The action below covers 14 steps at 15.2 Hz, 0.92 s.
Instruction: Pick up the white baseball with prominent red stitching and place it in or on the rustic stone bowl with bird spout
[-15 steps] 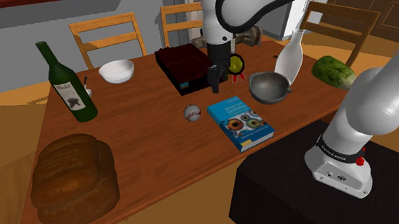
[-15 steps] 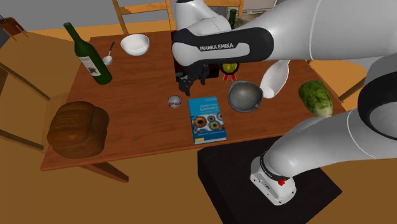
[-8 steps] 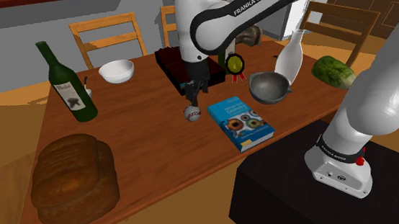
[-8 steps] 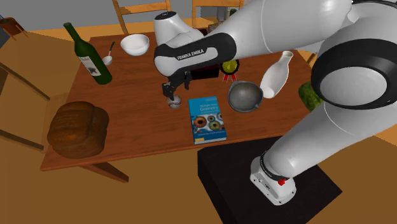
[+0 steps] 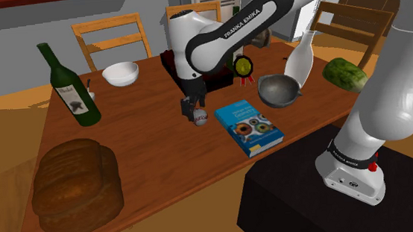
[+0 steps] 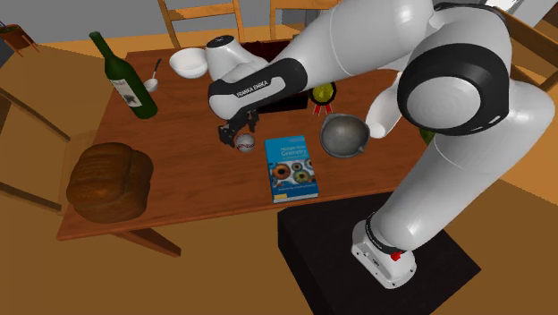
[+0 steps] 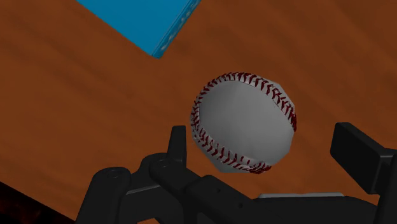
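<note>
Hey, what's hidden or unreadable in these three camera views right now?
- Shoulder view: the gripper covers part of the baseball.
- Shoulder view: the arm hides much of the dark box.
- Wrist view: the blue book is cut off by the edge.
- Its title is out of frame there.

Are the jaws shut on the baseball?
No, the jaws stand apart on either side of the baseball, with bare table showing between it and one of them.
</note>
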### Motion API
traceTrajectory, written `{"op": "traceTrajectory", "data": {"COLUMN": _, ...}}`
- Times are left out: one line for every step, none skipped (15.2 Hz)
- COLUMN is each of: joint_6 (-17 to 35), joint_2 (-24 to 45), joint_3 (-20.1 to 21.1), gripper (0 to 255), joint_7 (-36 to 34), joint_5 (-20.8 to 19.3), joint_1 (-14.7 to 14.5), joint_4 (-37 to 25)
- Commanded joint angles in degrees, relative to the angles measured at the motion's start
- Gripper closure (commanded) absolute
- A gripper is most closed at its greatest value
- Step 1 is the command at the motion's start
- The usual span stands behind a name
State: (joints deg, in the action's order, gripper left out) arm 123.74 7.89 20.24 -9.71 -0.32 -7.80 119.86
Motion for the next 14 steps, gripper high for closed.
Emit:
{"op": "traceTrajectory", "data": {"joint_6": 1.52, "joint_2": 0.91, "joint_3": -0.04, "gripper": 0, "joint_7": -0.24, "joint_5": -0.37, "joint_1": -0.10, "joint_4": 0.63}}
{"op": "traceTrajectory", "data": {"joint_6": 2.24, "joint_2": 1.30, "joint_3": -0.07, "gripper": 0, "joint_7": -0.36, "joint_5": -0.54, "joint_1": -0.14, "joint_4": 0.98}}
{"op": "traceTrajectory", "data": {"joint_6": 2.66, "joint_2": 1.53, "joint_3": -0.08, "gripper": 0, "joint_7": -0.43, "joint_5": -0.63, "joint_1": -0.17, "joint_4": 1.18}}
{"op": "traceTrajectory", "data": {"joint_6": 2.66, "joint_2": 1.52, "joint_3": -0.08, "gripper": 0, "joint_7": -0.43, "joint_5": -0.63, "joint_1": -0.17, "joint_4": 1.19}}
{"op": "traceTrajectory", "data": {"joint_6": 2.66, "joint_2": 1.53, "joint_3": -0.08, "gripper": 0, "joint_7": -0.43, "joint_5": -0.63, "joint_1": -0.17, "joint_4": 1.19}}
{"op": "traceTrajectory", "data": {"joint_6": 2.66, "joint_2": 1.53, "joint_3": -0.09, "gripper": 0, "joint_7": -0.43, "joint_5": -0.63, "joint_1": -0.17, "joint_4": 1.18}}
{"op": "traceTrajectory", "data": {"joint_6": 2.66, "joint_2": 1.53, "joint_3": -0.09, "gripper": 0, "joint_7": -0.43, "joint_5": -0.63, "joint_1": -0.17, "joint_4": 1.18}}
{"op": "traceTrajectory", "data": {"joint_6": 2.66, "joint_2": 1.53, "joint_3": -0.09, "gripper": 0, "joint_7": -0.43, "joint_5": -0.63, "joint_1": -0.17, "joint_4": 1.18}}
{"op": "traceTrajectory", "data": {"joint_6": 2.66, "joint_2": 1.53, "joint_3": -0.09, "gripper": 0, "joint_7": -0.43, "joint_5": -0.63, "joint_1": -0.17, "joint_4": 1.18}}
{"op": "traceTrajectory", "data": {"joint_6": 2.66, "joint_2": 1.53, "joint_3": -0.09, "gripper": 0, "joint_7": -0.43, "joint_5": -0.63, "joint_1": -0.17, "joint_4": 1.18}}
{"op": "traceTrajectory", "data": {"joint_6": 2.66, "joint_2": 1.53, "joint_3": -0.09, "gripper": 255, "joint_7": -0.43, "joint_5": -0.63, "joint_1": -0.17, "joint_4": 1.18}}
{"op": "traceTrajectory", "data": {"joint_6": 2.66, "joint_2": 1.53, "joint_3": -0.09, "gripper": 255, "joint_7": -0.43, "joint_5": -0.63, "joint_1": -0.17, "joint_4": 1.18}}
{"op": "traceTrajectory", "data": {"joint_6": 2.66, "joint_2": 1.52, "joint_3": -0.08, "gripper": 255, "joint_7": -0.43, "joint_5": -0.63, "joint_1": -0.17, "joint_4": 1.19}}
{"op": "traceTrajectory", "data": {"joint_6": 2.66, "joint_2": 1.52, "joint_3": -0.09, "gripper": 255, "joint_7": -0.43, "joint_5": -0.63, "joint_1": -0.17, "joint_4": 1.19}}
